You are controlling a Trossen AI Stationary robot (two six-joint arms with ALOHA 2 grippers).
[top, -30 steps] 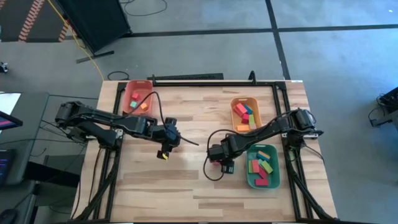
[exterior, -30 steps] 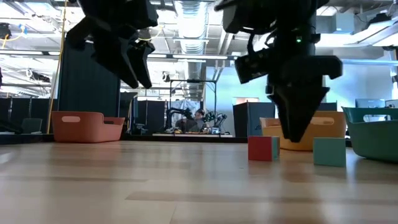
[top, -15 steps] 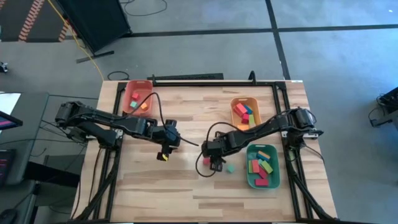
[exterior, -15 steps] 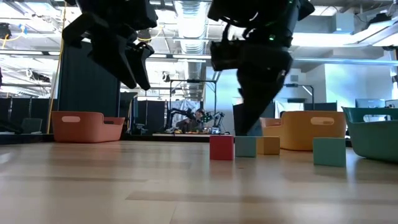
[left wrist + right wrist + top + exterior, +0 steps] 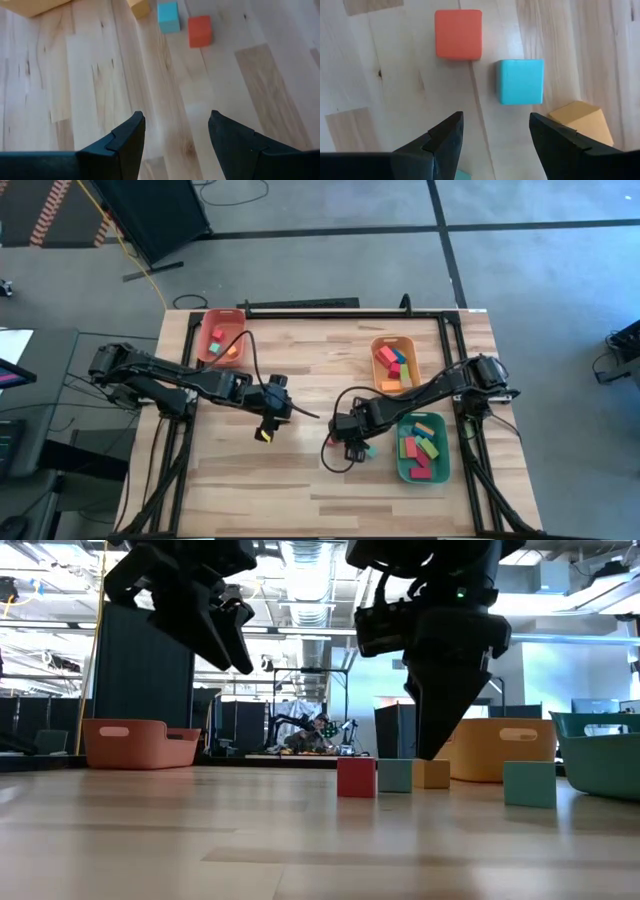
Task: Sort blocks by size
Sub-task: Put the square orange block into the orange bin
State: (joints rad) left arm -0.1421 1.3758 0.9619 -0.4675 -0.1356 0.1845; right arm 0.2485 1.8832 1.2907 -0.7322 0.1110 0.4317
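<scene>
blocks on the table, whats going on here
A two-armed robot is sorting blocks into trays. The right claw hangs open over loose cubes near mid-table: a red cube, a teal cube and an orange cube. The left claw is open and empty over bare wood. The green tray already holds several blocks.

Bare counter [image 5: 300, 480] across the near left and the middle strip between the arms, open passage there. Obstacles sit right of centre: red cube [image 5: 458, 34], teal cube [image 5: 520, 81] and orange cube [image 5: 582, 121] close together but apart, right claw [image 5: 492, 132] hanging open just above them. Another teal cube [image 5: 529, 783] stands alone nearer the green tray [image 5: 423, 448] by the right edge. Orange tray [image 5: 394, 363] and red-orange tray [image 5: 222, 337] block the far side. Left claw [image 5: 266, 420] hangs open over bare wood.
</scene>
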